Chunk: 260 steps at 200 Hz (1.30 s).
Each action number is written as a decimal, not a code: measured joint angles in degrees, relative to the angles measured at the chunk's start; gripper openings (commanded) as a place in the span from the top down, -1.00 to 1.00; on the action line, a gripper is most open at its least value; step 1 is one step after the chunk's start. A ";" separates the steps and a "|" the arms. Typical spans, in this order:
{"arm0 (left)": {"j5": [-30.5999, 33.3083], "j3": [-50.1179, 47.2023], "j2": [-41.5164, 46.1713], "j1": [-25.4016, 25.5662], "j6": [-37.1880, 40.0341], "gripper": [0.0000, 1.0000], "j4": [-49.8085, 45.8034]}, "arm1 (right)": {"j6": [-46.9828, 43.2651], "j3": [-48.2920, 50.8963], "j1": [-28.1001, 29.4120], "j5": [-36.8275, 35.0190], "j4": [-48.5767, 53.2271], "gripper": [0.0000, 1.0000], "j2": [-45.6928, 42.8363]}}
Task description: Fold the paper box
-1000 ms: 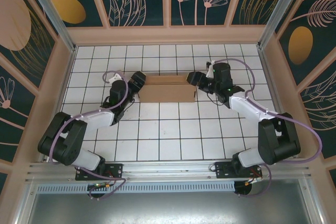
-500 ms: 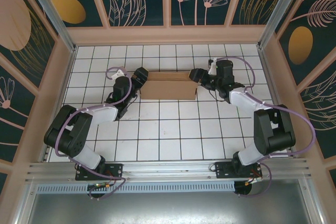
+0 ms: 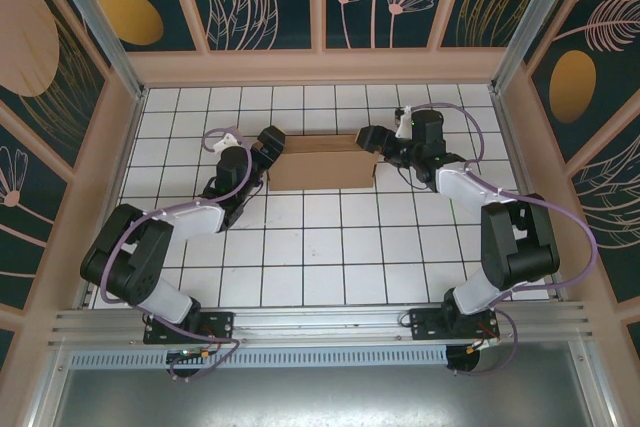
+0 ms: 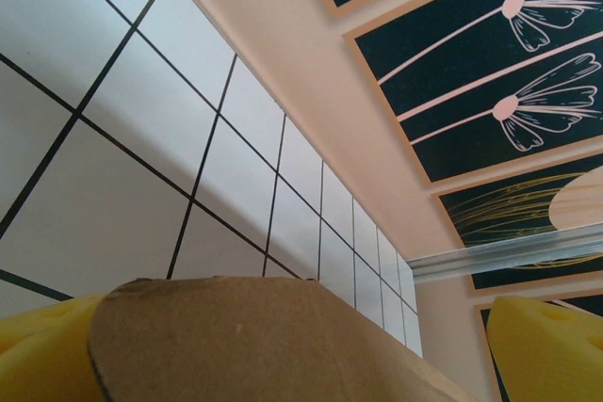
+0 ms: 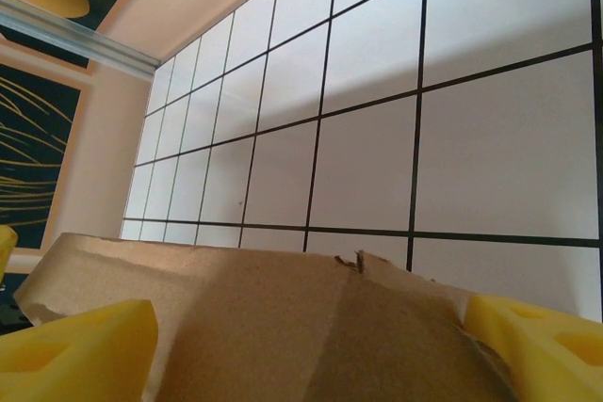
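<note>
1. Currently the paper box [image 3: 322, 165] lies on the white tiled counter [image 3: 320, 247], in its far half and about midway between the side walls, its long side running left to right.
2. From the top view it reads as a flat brown rectangle. A darker strip runs along its far edge.
3. Left claw [image 3: 270, 142] sits at the box's left end, touching it. The arm reaches in from the near left with its elbow low over the tiles.
4. Right claw [image 3: 368, 142] sits at the box's right end, also touching. Its arm comes in from the near right.
5. Left wrist view: yellow pads [image 4: 38, 350] are spread wide at the two bottom corners. A rounded cardboard flap [image 4: 264, 341] rises between them and overlaps the left pad, while open space shows beside the right pad.
6. Right wrist view: yellow pads [image 5: 80, 350] are also wide apart. A cardboard panel [image 5: 301, 327] with a small notch in its top edge fills the gap from pad to pad. They do not pinch it.
7. Both wrist views look past the cardboard across bare tiles to the wall.
</note>
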<state>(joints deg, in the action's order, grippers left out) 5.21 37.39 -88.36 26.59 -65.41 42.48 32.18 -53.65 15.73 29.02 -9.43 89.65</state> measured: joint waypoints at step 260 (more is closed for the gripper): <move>10.29 6.99 18.82 -4.11 26.16 -0.98 -23.41 | -4.48 0.07 -3.13 -10.29 7.13 -0.85 -10.97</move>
<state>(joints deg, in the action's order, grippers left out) 15.51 44.38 -69.54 22.48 -39.24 19.07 27.70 -53.58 12.60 18.72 -2.31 78.67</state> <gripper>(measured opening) 0.988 0.967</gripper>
